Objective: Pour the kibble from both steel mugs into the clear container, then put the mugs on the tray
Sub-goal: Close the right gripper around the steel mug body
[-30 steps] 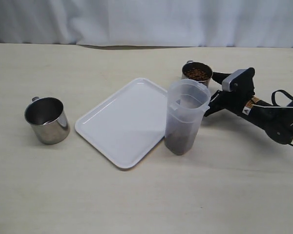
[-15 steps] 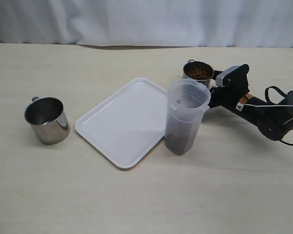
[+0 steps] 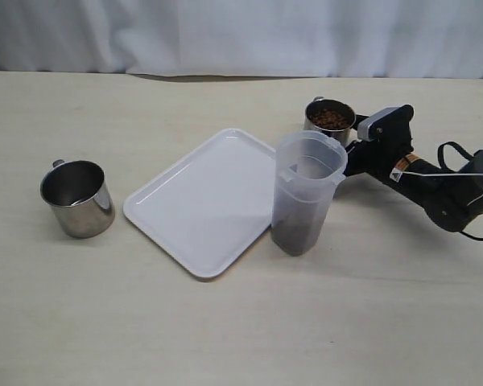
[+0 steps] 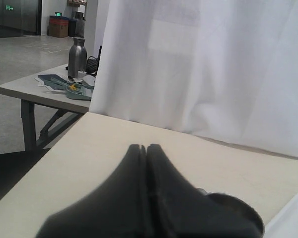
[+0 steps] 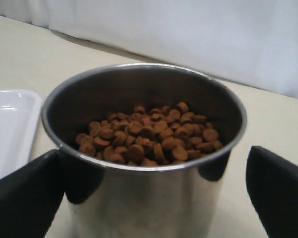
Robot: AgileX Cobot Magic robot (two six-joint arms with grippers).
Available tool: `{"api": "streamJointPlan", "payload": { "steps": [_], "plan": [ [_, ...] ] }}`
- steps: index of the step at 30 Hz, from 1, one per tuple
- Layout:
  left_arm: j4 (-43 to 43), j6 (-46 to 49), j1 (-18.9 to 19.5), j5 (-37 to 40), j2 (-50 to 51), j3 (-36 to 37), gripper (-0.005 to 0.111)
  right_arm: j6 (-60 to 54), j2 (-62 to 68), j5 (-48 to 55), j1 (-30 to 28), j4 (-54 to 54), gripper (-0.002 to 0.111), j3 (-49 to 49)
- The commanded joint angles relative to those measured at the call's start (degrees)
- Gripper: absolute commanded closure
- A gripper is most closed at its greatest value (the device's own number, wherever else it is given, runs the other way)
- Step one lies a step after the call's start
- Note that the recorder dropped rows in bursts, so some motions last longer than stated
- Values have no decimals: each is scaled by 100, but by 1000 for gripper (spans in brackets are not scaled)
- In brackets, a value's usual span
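Print on the orange label (image 3: 404,166) near the kibble-filled mug (image 3: 329,121) is illegible.

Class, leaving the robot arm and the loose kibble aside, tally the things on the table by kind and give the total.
Steel mugs: 2 (one empty, one holding kibble)
White tray: 1
Clear container: 1
Total: 4
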Motion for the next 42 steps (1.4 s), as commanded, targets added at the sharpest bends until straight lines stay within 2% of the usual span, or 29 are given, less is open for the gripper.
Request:
{"api": "streamJointPlan", "payload": {
  "steps": [1,6,42],
  "plan": [
    [10,-15,16,-16,-14,12,107,-12,77,-140,-6,364,25,-33],
    [10,-15,16,-16,-14,12,107,-12,454,-587,-6,250,25,-213],
    [26,-15,16,-16,-14,12,107,48,582,-587,-6,292,25,-460]
  ]
}}
